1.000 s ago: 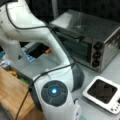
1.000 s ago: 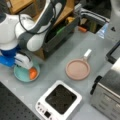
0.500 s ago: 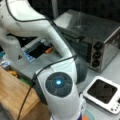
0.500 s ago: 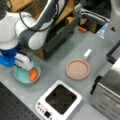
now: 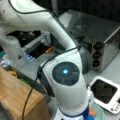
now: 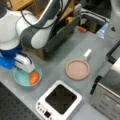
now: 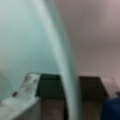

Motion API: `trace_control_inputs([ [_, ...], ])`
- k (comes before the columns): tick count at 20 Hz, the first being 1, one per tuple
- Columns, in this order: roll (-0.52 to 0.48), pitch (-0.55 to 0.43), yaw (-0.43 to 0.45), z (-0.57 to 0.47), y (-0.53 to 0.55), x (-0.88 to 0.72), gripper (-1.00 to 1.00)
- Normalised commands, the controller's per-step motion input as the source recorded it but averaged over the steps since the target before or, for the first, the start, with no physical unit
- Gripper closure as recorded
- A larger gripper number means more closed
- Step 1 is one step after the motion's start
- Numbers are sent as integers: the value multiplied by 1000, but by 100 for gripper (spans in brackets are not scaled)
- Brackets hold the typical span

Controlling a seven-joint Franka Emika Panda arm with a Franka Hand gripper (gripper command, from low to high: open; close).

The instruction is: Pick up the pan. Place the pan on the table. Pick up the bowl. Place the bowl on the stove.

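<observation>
Reaching down at a front view's left, the gripper (image 6: 25, 67) sits over the rim of the bowl (image 6: 22, 78), which is lifted off the table (image 6: 57, 58). Orange food piece (image 6: 34, 77) lies inside the bowl, just beside the gripper's white body. Wrist view: teal bowl rim (image 7: 63, 62) runs top to bottom through the frame, a finger (image 7: 25, 87) low on the inner side, grey table (image 7: 95, 37) on the outer side, so the fingers straddle the rim. They are clamped on it.

The pan (image 6: 78, 69) lies flat on the table near the middle of a front view, white handle (image 6: 87, 54) pointing toward that view's top, well apart from the bowl and the gripper. The stove (image 6: 59, 101) stands at a front view's bottom, black top bare, buttons along its lower-left edge; it is near the bowl but not touching.

In a front view the arm's big white joint with a blue light (image 5: 65, 71) fills the centre, hiding the gripper; a sliver of the bowl (image 5: 98, 113) shows at the bottom, the stove (image 5: 106, 93) at lower right. Steel toaster oven (image 5: 100, 37) stands behind. Wooden board (image 5: 17, 97) at that view's lower left.
</observation>
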Motion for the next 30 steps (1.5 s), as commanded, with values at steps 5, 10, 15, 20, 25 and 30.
trace_control_inputs([
  [5, 23, 138, -104, 140, 230, 284, 100],
  [10, 0, 124, -88, 100, 293, 255, 100],
  [15, -24, 116, -105, 116, 360, 189, 100],
  [20, -73, 124, -94, 128, 299, 84, 100],
  [25, -132, 118, -76, 91, 282, -6, 100],
  [30, -183, 84, -46, 12, 279, -100, 100],
])
